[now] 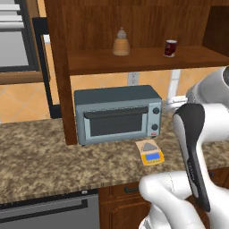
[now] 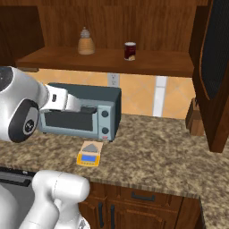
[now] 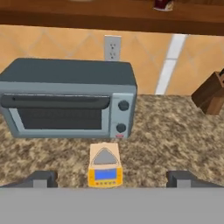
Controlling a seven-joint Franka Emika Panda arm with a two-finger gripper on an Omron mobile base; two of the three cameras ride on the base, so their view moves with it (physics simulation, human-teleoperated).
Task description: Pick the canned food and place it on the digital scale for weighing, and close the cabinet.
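Note:
The canned food [image 1: 170, 48] [image 2: 129, 51], a small maroon can with a silvery rim, stands upright on the shelf of the dark brown cabinet [image 2: 112, 60]; its base shows at the top edge of the hand view [image 3: 162, 4]. Both cabinet doors stand swung out, one at the left [image 1: 57, 76] and one at the right [image 2: 214, 67]. The yellow-orange digital scale [image 1: 150, 153] [image 2: 89, 154] [image 3: 105, 166] lies on the counter in front of the toaster oven. My gripper [image 3: 112, 180] hovers above the counter near the scale, open, its fingertips [image 3: 41, 178] wide apart and holding nothing.
A grey-blue toaster oven [image 1: 117, 114] [image 2: 80, 112] [image 3: 68, 98] sits behind the scale under the shelf. A beige beehive bottle [image 1: 120, 42] [image 2: 86, 41] stands left of the can. A wooden knife block [image 3: 212, 92] is at the right. Low drawers [image 2: 143, 197] run under the counter edge.

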